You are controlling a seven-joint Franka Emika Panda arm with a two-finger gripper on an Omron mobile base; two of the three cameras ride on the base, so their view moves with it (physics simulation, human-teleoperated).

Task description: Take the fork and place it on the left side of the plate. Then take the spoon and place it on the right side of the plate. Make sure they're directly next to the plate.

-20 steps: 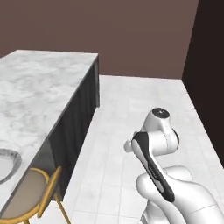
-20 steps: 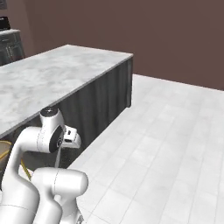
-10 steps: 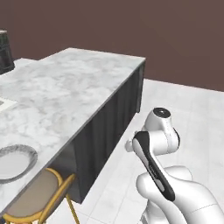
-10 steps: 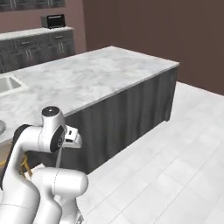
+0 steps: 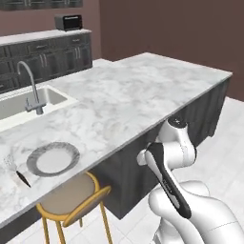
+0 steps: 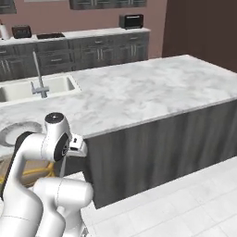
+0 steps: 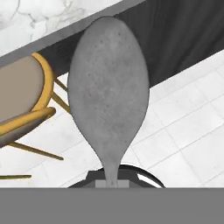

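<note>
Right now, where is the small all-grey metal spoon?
The small all-grey metal spoon is held in the shut gripper, bowl outward, off the marble counter, above the floor beside the yellow stool.

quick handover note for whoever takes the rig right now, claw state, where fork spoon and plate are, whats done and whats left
Claw: shut on the spoon, its bowl sticking out ahead, held high over the floor beside the stool.
Plate: on the island counter, near the front edge above the stool.
Fork: on the counter right beside the plate, on the sink side.
Done: fork looks placed; spoon picked up.
Left: bring the spoon to the plate's other side and set it down directly next to it.
</note>
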